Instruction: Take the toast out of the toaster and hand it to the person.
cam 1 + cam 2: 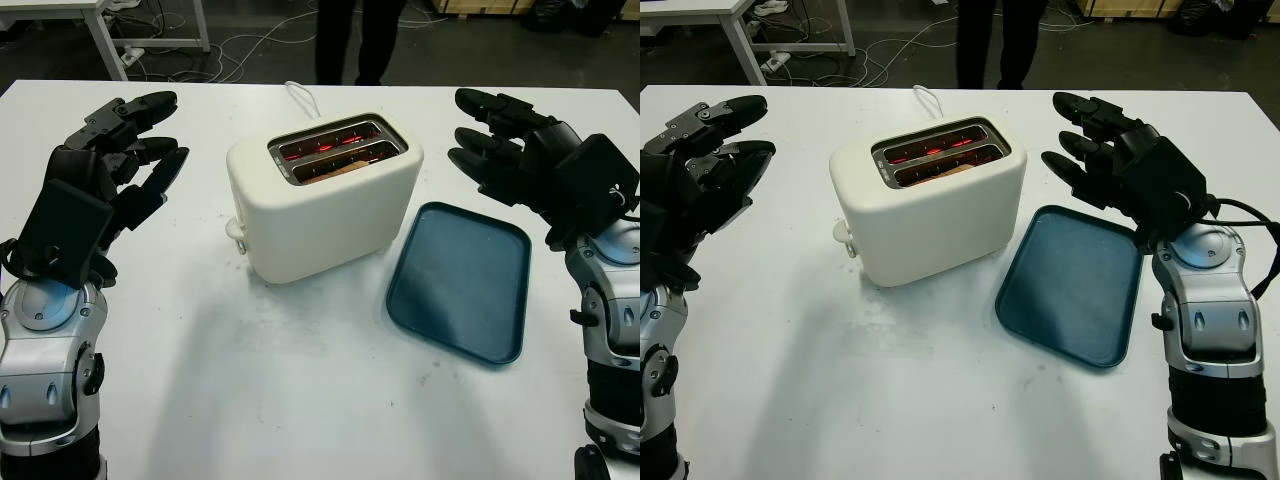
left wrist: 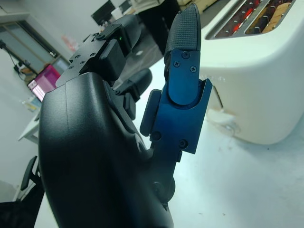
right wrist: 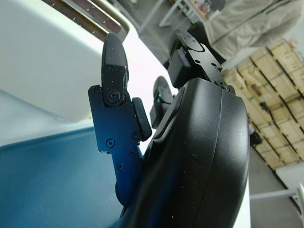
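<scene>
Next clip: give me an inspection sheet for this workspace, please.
Surface: white table, bare in front.
Job's things: cream toaster at centre, slots glowing red, toast down in the nearer slot.
Clutter: blue tray, nothing on it, right of the toaster.
Hands: left hand open, left of the toaster; right hand open, above the tray's far end.
Cables: white cord behind the toaster; cables on the floor.
Surroundings: person standing beyond the table.

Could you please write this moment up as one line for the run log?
toast: in toaster, slots glowing | left hand: open, left of toaster | right hand: open, above blue tray | person: standing beyond table
</scene>
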Robot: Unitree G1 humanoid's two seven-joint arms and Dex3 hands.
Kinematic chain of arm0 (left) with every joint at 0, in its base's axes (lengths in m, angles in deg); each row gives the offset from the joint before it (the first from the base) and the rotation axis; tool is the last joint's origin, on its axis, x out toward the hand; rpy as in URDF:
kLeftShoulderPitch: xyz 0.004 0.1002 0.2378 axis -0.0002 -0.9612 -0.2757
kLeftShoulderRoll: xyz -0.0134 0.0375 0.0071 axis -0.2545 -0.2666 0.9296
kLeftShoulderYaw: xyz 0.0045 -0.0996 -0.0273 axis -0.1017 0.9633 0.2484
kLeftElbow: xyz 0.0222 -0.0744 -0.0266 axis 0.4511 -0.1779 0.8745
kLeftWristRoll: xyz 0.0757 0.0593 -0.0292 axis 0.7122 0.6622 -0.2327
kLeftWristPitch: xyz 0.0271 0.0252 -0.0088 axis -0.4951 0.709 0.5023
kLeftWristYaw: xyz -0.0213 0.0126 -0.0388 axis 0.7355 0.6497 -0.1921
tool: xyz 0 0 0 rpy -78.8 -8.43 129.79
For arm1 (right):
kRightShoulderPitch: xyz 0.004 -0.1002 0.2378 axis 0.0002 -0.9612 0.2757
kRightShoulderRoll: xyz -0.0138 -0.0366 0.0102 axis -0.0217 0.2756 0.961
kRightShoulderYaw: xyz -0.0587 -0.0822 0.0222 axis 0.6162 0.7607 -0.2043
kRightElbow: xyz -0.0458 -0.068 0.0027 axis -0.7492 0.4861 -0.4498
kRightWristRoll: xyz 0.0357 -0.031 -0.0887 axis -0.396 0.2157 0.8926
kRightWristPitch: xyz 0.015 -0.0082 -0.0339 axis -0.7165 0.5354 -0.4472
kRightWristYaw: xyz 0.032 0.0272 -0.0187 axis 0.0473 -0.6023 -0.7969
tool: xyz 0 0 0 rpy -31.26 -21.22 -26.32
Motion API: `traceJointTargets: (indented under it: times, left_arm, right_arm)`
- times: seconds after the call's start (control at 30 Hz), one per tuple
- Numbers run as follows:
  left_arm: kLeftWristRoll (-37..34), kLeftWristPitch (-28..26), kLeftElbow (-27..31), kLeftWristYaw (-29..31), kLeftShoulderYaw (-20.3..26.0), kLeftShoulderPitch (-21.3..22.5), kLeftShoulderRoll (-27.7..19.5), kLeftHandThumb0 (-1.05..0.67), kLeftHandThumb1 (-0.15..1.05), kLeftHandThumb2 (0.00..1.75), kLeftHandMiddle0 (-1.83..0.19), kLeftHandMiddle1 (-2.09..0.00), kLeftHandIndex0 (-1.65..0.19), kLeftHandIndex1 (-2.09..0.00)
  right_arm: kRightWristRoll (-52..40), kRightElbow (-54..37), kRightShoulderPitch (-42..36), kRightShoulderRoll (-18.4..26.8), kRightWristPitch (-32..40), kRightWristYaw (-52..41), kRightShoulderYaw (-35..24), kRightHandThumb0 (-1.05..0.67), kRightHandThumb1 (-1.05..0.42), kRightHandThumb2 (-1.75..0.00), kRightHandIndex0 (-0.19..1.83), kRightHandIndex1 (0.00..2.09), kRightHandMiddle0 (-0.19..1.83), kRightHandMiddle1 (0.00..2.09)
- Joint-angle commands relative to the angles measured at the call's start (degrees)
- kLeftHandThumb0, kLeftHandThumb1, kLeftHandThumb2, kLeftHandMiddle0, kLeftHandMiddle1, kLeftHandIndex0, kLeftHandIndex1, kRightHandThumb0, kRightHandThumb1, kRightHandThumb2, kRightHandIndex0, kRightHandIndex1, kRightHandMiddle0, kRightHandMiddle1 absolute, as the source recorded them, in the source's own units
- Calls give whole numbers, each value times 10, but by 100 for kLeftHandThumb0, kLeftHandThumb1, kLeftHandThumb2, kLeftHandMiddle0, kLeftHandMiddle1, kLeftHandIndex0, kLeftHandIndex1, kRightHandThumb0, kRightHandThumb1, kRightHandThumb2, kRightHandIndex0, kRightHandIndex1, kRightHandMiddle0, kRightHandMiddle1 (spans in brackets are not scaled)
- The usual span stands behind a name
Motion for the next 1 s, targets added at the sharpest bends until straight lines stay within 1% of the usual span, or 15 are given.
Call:
traceJointTargets:
  times: [0.0,0.13,0.23,0.33,0.83,0.97]
  left_arm:
    - [-1,-2,10,-2,1,-5,1,-69,92,18,-22,-91,-46,-35]
    - [0,-5,10,-2,1,-4,2,-69,92,18,-22,-90,-45,-37]
    - [2,-1,8,-1,0,-4,2,-70,92,18,-23,-90,-44,-37]
    - [-1,1,7,1,1,-3,3,-69,92,19,-22,-91,-43,-38]
    - [0,11,2,1,1,-6,5,-69,92,19,-22,-91,-41,-43]
    - [4,8,3,1,-1,-6,3,-69,92,19,-22,-91,-41,-44]
  right_arm:
    - [-2,-7,-2,-1,8,4,0,-40,-92,-31,31,0,31,0]
    - [-6,-5,-1,-2,10,3,-2,-42,-92,-30,33,2,33,1]
    - [-8,-5,-1,-5,7,4,-3,-41,-92,-30,32,1,32,0]
    - [2,-5,-3,1,-3,4,3,-40,-92,-31,32,1,32,1]
    - [-8,-12,-3,-6,22,8,-1,-41,-92,-31,30,1,31,0]
    - [-6,-8,-5,-4,8,7,0,-41,-92,-31,31,1,32,1]
